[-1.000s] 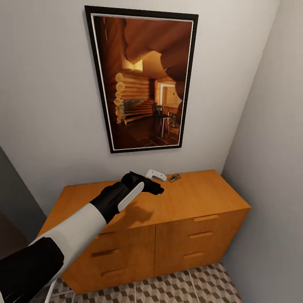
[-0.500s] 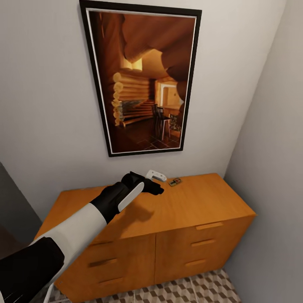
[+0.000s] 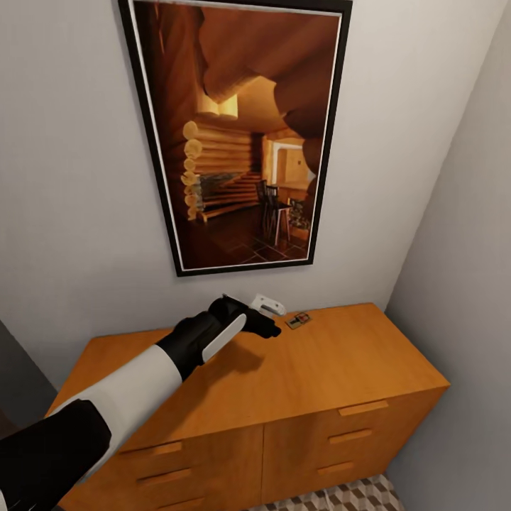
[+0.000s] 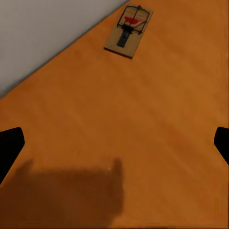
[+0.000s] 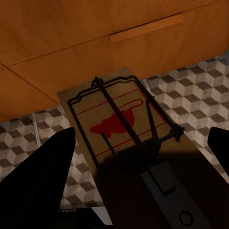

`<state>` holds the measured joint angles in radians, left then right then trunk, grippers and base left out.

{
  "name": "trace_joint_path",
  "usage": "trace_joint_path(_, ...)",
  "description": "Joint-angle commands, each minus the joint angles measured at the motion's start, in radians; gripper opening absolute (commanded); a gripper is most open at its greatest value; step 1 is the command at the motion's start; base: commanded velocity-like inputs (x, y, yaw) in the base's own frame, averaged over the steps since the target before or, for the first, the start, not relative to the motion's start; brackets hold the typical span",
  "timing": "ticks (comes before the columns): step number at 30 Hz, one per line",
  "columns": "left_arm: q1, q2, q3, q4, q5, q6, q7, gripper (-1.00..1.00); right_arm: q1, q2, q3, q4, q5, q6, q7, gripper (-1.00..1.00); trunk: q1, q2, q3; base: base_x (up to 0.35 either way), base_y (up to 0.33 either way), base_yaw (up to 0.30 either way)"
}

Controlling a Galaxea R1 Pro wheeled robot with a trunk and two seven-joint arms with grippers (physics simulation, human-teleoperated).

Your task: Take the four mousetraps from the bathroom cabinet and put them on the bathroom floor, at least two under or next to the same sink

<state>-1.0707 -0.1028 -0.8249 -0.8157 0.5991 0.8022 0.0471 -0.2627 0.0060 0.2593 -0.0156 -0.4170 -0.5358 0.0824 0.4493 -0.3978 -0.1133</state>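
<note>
The left pincer (image 3: 268,317) hangs just above the cabinet (image 3: 341,369) top near the wall, its fingers spread wide with nothing between them; in its wrist view the two dark fingertips (image 4: 9,148) stand far apart at the picture's edges over bare orange wood. A trap (image 3: 298,320) lies flat on the cabinet top just beyond that pincer, toward the right and close to the wall, apart from the fingers; the wrist view shows it (image 4: 129,31) as a small brown board with dark wire and a red mark, no writing legible. The right pincer (image 5: 138,162) grips a second trap (image 5: 119,121) by one end, the board sticking out between its dark fingers (image 5: 38,181), held in front of the drawer fronts and above the cube-patterned floor (image 5: 191,95). Its board carries a red mouse-shaped print and thin red lines; no words can be read. A framed picture (image 3: 238,135) of a log interior hangs on the wall above the cabinet.
</note>
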Motion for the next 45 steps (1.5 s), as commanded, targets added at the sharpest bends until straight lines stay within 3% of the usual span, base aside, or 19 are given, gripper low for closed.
trace_joint_path(1, -0.001, 0.000, -0.008, 0.001, 0.006, -0.001, 0.001, 1.00, -0.001, 0.000, 0.003, 0.002, -0.011, -0.004, 0.008, -1.00, 0.001, -0.002, -0.002, 0.020, 0.000, 0.000)
trace_joint_path(10, 0.000, 0.000, -0.029, 0.047, 0.007, -0.073, -0.020, 1.00, -0.001, 0.000, 0.003, 0.002, -0.011, -0.004, 0.008, -1.00, 0.001, -0.002, -0.002, 0.004, 0.000, 0.000)
trace_joint_path(20, 0.000, 0.000, -0.030, 0.051, 0.007, -0.077, -0.021, 1.00, -0.001, 0.000, 0.003, 0.002, -0.011, -0.004, 0.009, -1.00, 0.001, -0.002, -0.004, 0.000, 0.000, 0.000)
trace_joint_path(45, 0.000, -0.001, -0.030, 0.055, 0.007, -0.077, -0.021, 1.00, -0.001, 0.000, 0.003, 0.002, -0.011, -0.004, 0.009, -1.00, 0.001, -0.002, -0.037, 0.001, 0.000, 0.000)
